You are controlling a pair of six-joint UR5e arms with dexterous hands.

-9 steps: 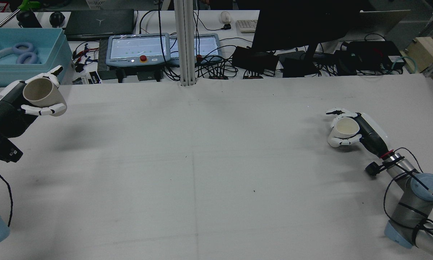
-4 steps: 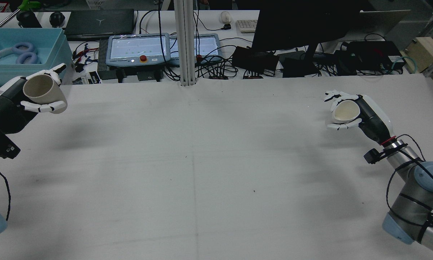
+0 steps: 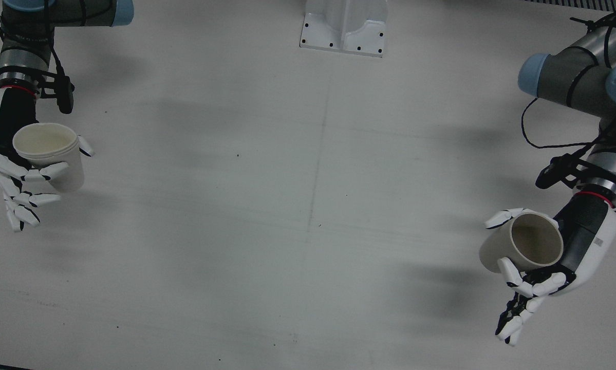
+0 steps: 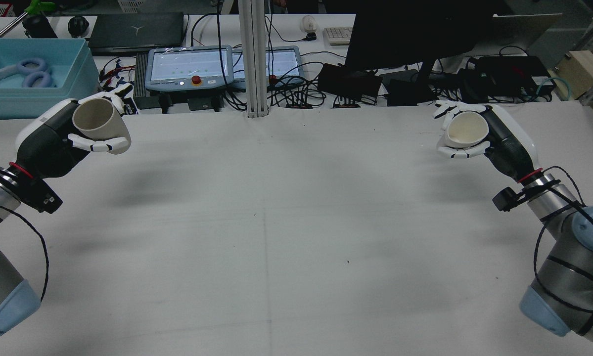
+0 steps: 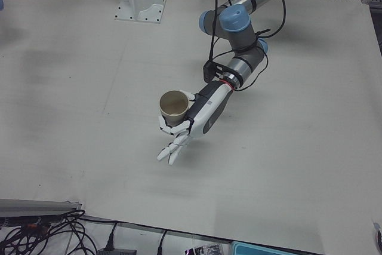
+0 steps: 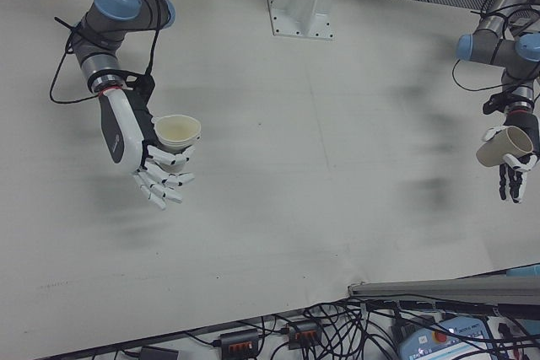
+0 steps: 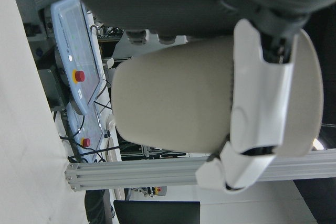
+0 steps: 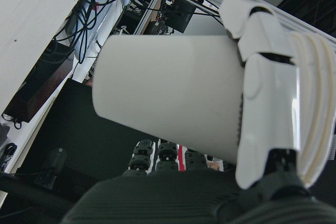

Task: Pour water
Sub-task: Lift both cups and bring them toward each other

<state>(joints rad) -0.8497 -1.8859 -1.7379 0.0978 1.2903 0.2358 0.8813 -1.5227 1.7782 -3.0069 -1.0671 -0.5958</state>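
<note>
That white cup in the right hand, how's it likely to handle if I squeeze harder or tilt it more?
The white cup looks thin-walled, like stacked paper cups, so a harder squeeze from the right hand would probably dent it. It appears light; it is held clear of the table. The smooth, tapered wall could slip through the fingers when tilted.

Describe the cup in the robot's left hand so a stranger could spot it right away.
In the rear view, look to the left edge of the white table, near the blue bin. The left robot hand holds a beige cup above the table. Unlike the whiter cup opposite, it is tan.
</note>
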